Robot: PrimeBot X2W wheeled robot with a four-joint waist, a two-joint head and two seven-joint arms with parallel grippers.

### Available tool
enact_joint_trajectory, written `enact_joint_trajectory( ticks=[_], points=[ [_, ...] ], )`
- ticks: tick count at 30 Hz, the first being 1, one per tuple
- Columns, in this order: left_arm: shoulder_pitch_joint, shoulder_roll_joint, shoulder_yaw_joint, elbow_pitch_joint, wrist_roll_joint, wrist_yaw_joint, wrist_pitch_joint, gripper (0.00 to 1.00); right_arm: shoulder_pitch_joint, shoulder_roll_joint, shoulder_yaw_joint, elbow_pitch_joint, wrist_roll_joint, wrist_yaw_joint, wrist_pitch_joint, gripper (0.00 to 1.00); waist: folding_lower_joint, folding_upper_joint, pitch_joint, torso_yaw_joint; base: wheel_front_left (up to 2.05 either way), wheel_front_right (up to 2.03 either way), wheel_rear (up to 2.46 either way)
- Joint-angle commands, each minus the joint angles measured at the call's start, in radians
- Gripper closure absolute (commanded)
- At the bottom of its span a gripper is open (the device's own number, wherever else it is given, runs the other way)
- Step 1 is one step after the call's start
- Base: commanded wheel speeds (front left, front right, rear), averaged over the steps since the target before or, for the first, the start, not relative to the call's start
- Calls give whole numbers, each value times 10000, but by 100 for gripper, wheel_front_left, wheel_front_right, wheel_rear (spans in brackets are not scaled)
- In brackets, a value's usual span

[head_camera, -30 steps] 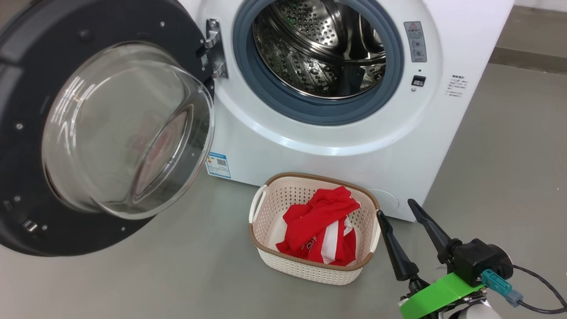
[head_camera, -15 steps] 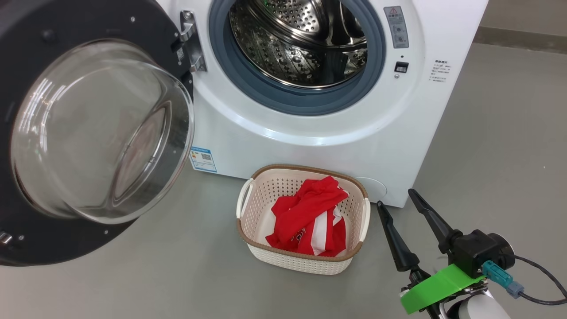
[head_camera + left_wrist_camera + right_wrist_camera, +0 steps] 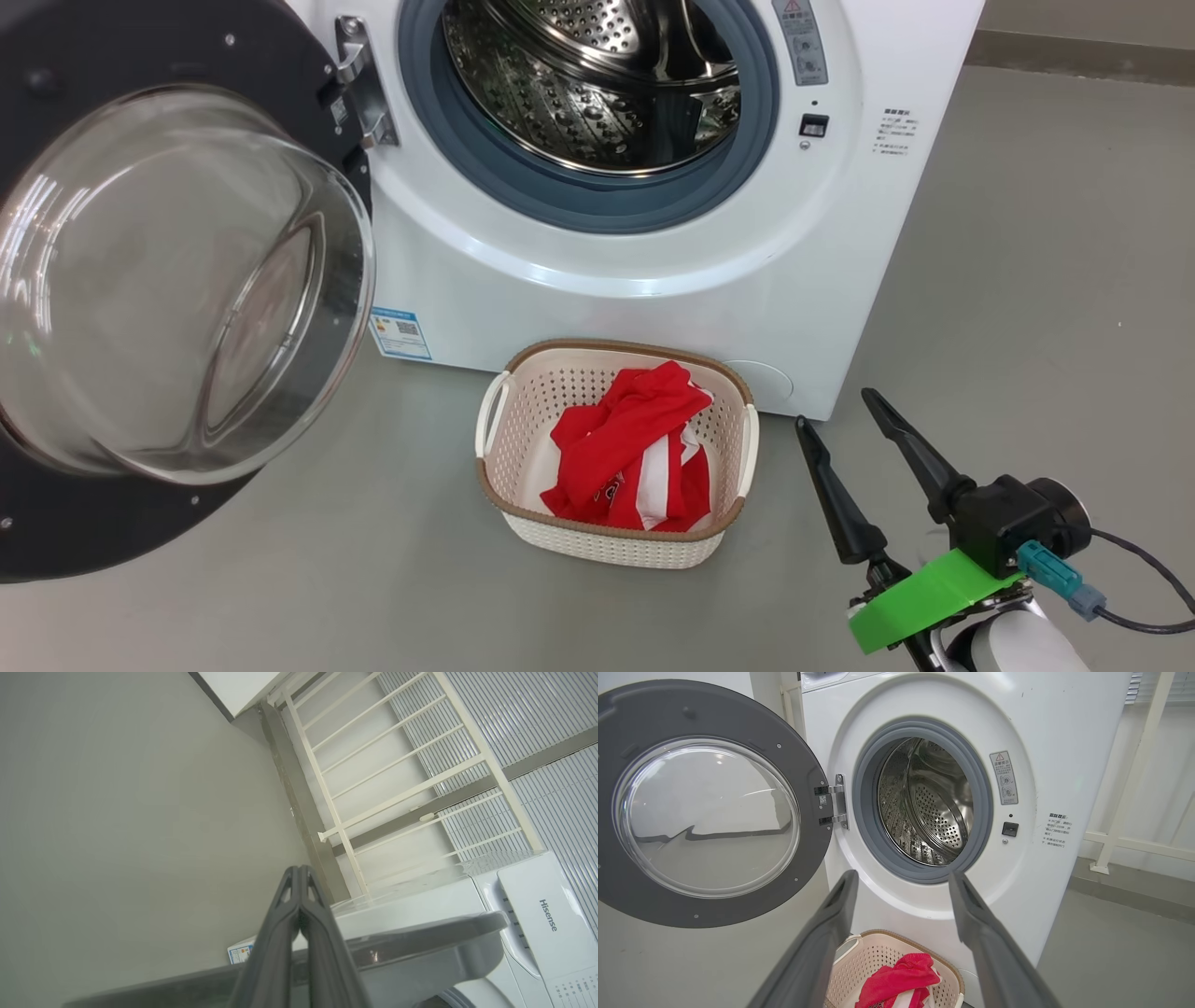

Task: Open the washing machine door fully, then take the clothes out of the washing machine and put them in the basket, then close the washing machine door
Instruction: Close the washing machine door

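Observation:
The white washing machine [image 3: 644, 280] [image 3: 1064, 732] stands with its steel drum [image 3: 597, 84] bare. Its door [image 3: 177, 280] [image 3: 705, 812], black-rimmed with a clear glass bowl, hangs swung wide to the left. The red and white clothes [image 3: 635, 448] [image 3: 896, 982] lie in the cream basket [image 3: 607, 546] [image 3: 859, 961] on the floor before the machine. My right gripper [image 3: 836, 411] [image 3: 901, 879] is open and holds nothing, hovering right of the basket. In the left wrist view my left gripper [image 3: 299, 870] is shut on nothing, by the open door's edge.
Grey floor [image 3: 1046, 280] spreads right of the machine and in front of the basket. A cream railing [image 3: 397, 765] [image 3: 1134, 788] and a wall run behind the machine. A cable [image 3: 1139, 579] trails from my right wrist.
The head camera has turned, so the whole scene slid left and up in its view. My right gripper stays open by the basket. The clothes lie unmoved.

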Motion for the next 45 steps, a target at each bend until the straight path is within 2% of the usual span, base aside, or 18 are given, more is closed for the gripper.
enact_joint_trajectory(
  ticks=[1, 7, 16, 23, 39, 45],
  points=[
    [-172, 620, 79, -11, -261, -163, 333, 100, -255, -51, 297, -270, -88, 67, -65, 0, 0, 0, 11, -55, 0, 0, 0],
    [-201, 704, 160, 381, -502, -336, 931, 100, -258, -77, 369, -305, -95, 67, -65, 0, 0, 0, 50, -169, 0, 0, 0],
    [119, 704, -127, 500, -605, -855, 2091, 100, -196, -89, 414, -325, -113, 67, -65, 0, 0, 0, 59, -269, 0, 0, 0],
    [513, 383, -303, 108, -962, -1057, 3210, 100, -154, -40, 376, -363, -114, 67, -65, 0, 0, 0, 38, -217, 0, 0, 0],
    [2700, -1237, -55, -3714, -2689, -1075, 4917, 100, -59, 159, 246, -348, -59, 67, -65, 0, 0, 0, 16, -81, 0, 0, 0],
    [3564, -1986, 86, -5620, -3050, -667, 5499, 100, -20, 189, 166, -349, -80, 67, -65, 0, 0, 0, 18, -101, 0, 0, 0]
  ],
)
